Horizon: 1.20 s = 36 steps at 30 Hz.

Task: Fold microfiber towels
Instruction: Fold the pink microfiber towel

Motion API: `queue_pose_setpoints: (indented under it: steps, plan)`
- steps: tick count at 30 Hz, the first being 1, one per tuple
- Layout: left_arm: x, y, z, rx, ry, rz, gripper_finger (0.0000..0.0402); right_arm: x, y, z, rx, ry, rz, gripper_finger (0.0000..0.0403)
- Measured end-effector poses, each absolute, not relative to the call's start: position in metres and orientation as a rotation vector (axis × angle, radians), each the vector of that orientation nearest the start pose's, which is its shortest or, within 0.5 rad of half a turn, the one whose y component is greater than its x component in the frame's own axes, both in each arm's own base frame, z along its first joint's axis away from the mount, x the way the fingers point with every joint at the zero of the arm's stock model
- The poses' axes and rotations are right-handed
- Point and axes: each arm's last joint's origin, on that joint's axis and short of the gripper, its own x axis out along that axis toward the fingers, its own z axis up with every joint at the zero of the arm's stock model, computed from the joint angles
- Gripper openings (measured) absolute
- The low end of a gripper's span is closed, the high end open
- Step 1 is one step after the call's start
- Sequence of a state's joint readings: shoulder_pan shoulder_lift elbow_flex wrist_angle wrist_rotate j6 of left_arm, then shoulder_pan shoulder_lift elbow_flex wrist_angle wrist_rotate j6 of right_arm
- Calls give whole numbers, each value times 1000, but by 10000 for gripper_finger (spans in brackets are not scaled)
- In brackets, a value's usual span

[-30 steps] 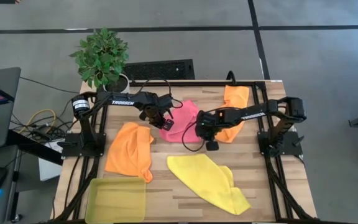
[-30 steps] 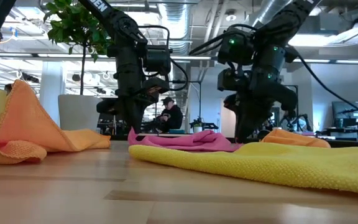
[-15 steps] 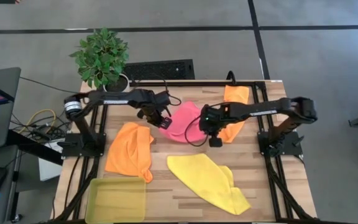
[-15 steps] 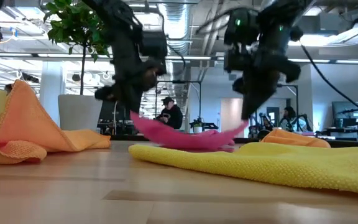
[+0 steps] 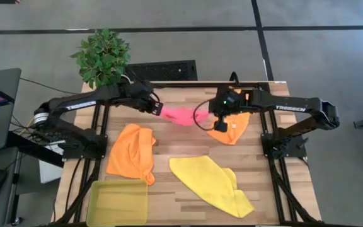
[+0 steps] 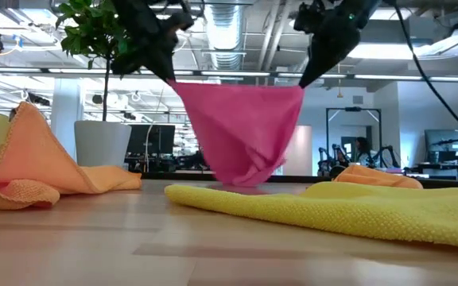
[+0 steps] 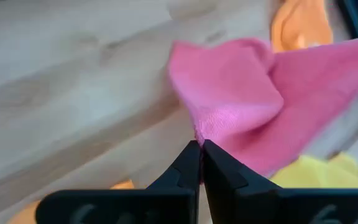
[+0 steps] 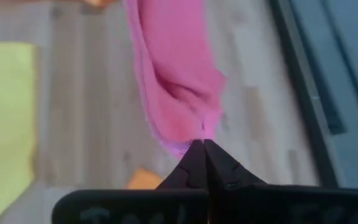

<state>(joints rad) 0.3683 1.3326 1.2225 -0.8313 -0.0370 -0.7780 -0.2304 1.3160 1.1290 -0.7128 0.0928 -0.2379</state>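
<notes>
The pink towel (image 5: 180,115) (image 6: 241,131) hangs in the air over the table's far middle, stretched between my two grippers. My left gripper (image 5: 159,108) (image 7: 200,144) is shut on its left upper corner, and my right gripper (image 5: 212,109) (image 8: 202,143) is shut on its right upper corner. An orange towel (image 5: 131,151) lies crumpled at the left. A second orange towel (image 5: 237,126) lies at the far right, partly under my right arm. The yellow towel (image 5: 213,186) lies spread at the near right. My left gripper pinches the pink towel's upper left corner (image 7: 199,129) between its two fingertips, slanting down from the table's left. The top edge (image 6: 237,86) runs nearly taut to the other gripper. My right gripper pinches the towel's upper right corner (image 8: 201,127) between its two fingertips, slanting down from the table's right. The cloth hangs below in a loose pouch; whether its lowest fold (image 6: 241,179) touches the table I cannot tell.
A translucent yellow-green tray (image 5: 117,203) sits at the near left corner. A potted plant (image 5: 104,58) stands on the table's far left corner. Bare wood (image 5: 169,148) shows in the table's middle, between the towels.
Both grippers have risen and drawn apart, moving a little toward the far edge. The pink towel, which lay bunched on the table, has been lifted and now hangs spread between them, its top edge drawn nearly taut.
</notes>
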Motion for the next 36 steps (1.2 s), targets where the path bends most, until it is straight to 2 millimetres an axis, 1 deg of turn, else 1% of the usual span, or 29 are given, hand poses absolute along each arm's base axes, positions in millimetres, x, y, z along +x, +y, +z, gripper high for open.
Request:
queue_pose_setpoints:
  steps: [5,7,10,14,16,20,23,27,30,32,36]
  plan:
    - [234,94,333,-822,586,845,0,255,-75,317,-220,910,-292,1]
    - [230,96,339,-816,529,857,0,255,-80,329,-244,881,-315,1]
    - [227,99,343,-805,498,866,0,254,-87,343,-266,848,-349,0]
    - [226,107,342,-776,497,894,0,250,-100,353,-268,832,-425,0]
    - [225,113,343,-754,481,913,0,247,-106,354,-264,839,-464,0]
    - [223,128,349,-643,426,919,0,242,-121,355,-266,845,-558,0]
    - [219,141,353,-550,410,924,0,239,-131,358,-259,815,-604,0]
    - [211,155,355,-471,424,941,0,236,-142,361,-286,791,-640,0]
    - [208,159,355,-395,462,938,0,235,-144,362,-293,792,-647,0]
    - [207,158,353,-383,492,934,0,236,-141,359,-294,809,-627,0]
    - [210,146,346,-395,581,901,0,236,-128,346,-284,903,-554,0]
